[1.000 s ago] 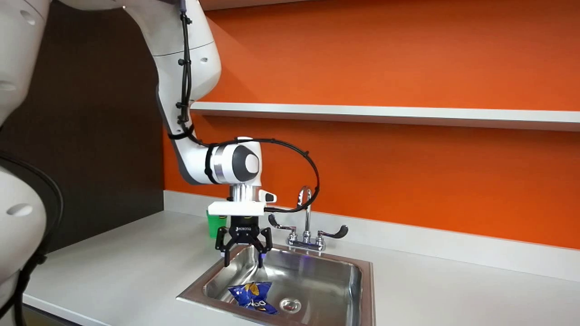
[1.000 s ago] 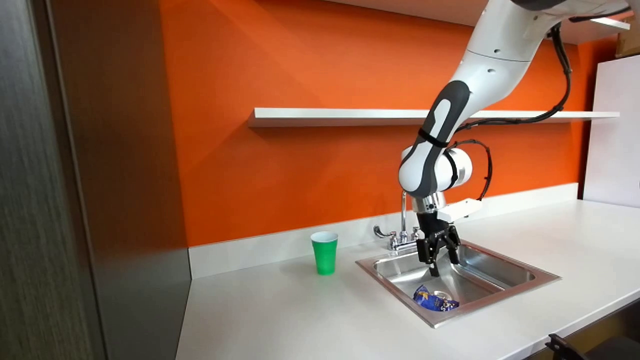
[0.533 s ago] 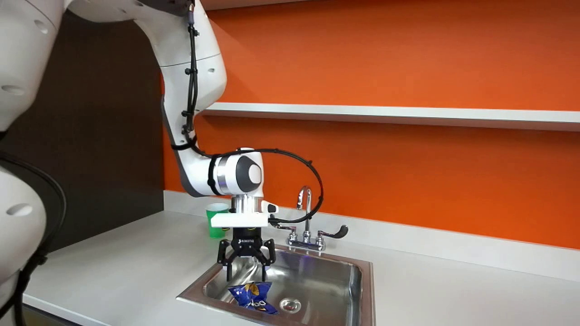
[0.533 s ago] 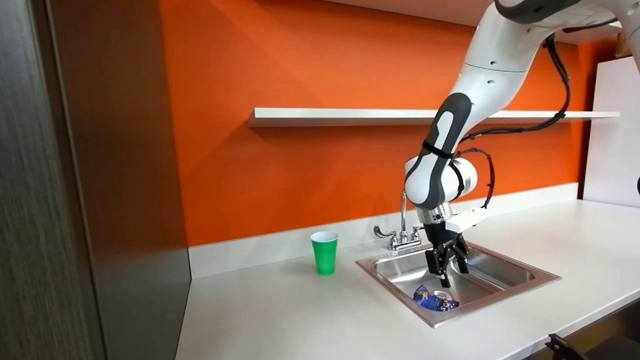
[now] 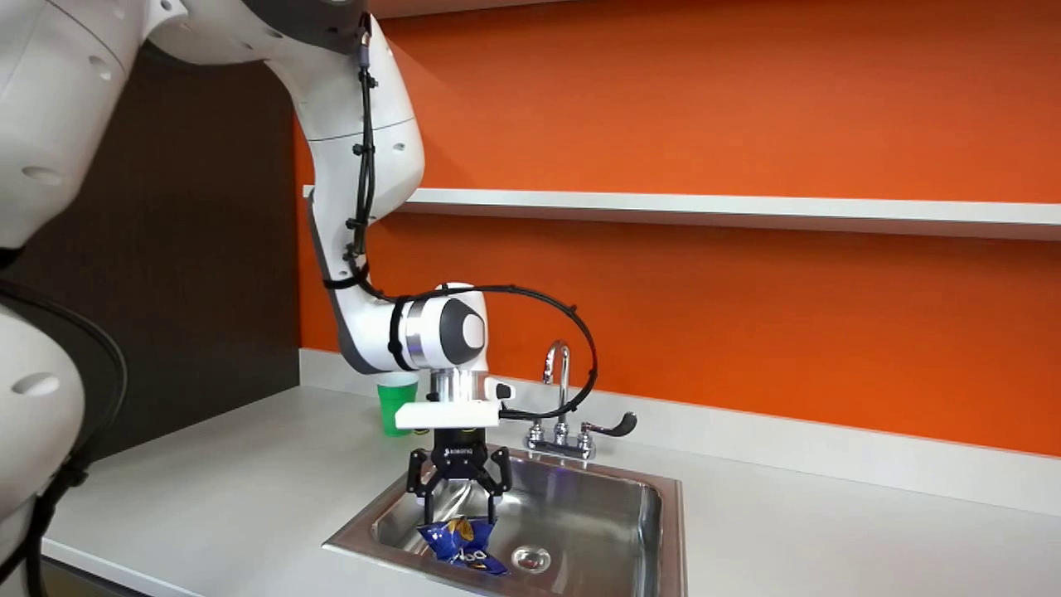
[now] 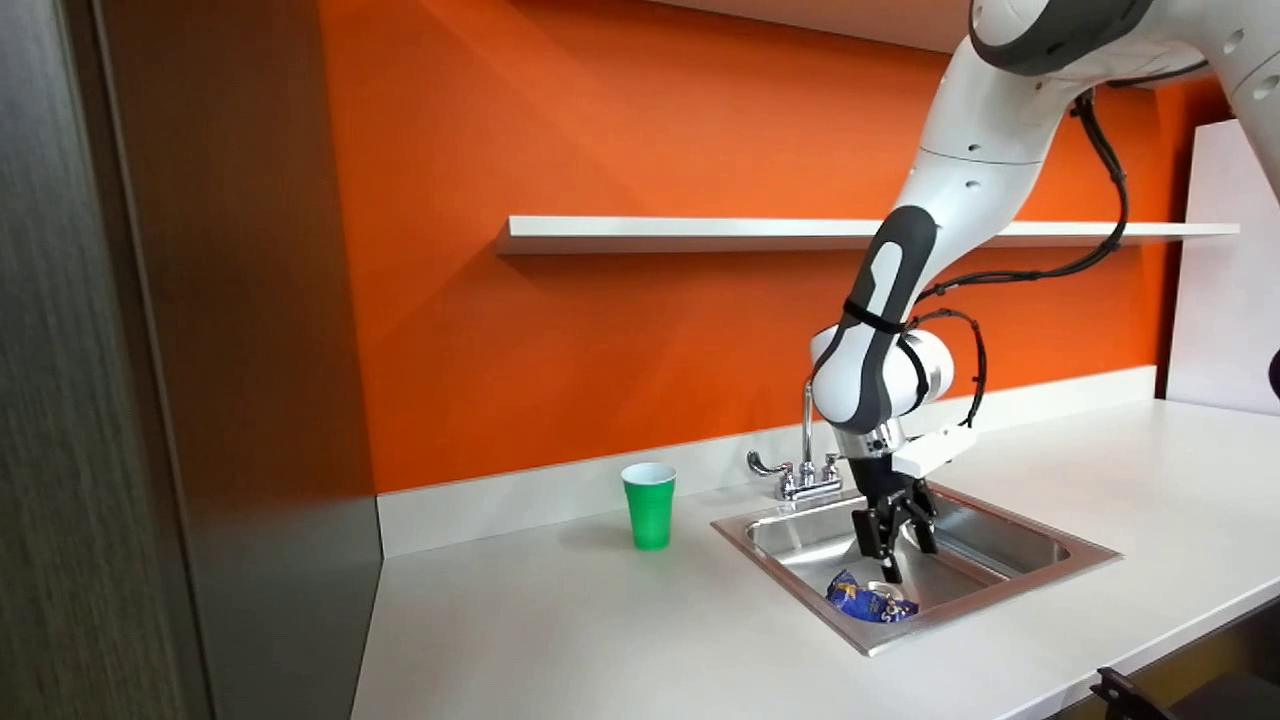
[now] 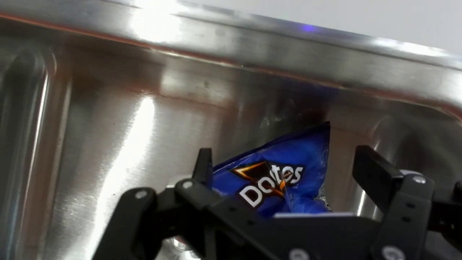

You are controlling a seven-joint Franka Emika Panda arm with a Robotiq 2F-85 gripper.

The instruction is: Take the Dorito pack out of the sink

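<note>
The gripper (image 5: pixel 460 512) hangs over the Dorito pack (image 7: pixel 283 171) in the sink (image 5: pixel 672 539) — fingers (image 7: pixel 375 175) spread wide, with hold of nothing.

In the wrist view the crinkled blue front reads "Doritos" in white letters, over a dark shape edged with yellow-orange; in an exterior view the print is too small to read surely. The gripper's black body carries a name too — "ROBOTIQ", tiny and white. One finger overlaps the pack's edge in the wrist view, though whether it touches cannot be told; the other shows apart from it. The pack lies on the sink floor, just beside the drain (image 5: pixel 530 559). A green cup (image 6: pixel 650 510) stands upright on the counter (image 6: pixel 560 620), apart from the sink; the chrome faucet (image 5: pixel 561 448) stands at the rim.
</note>
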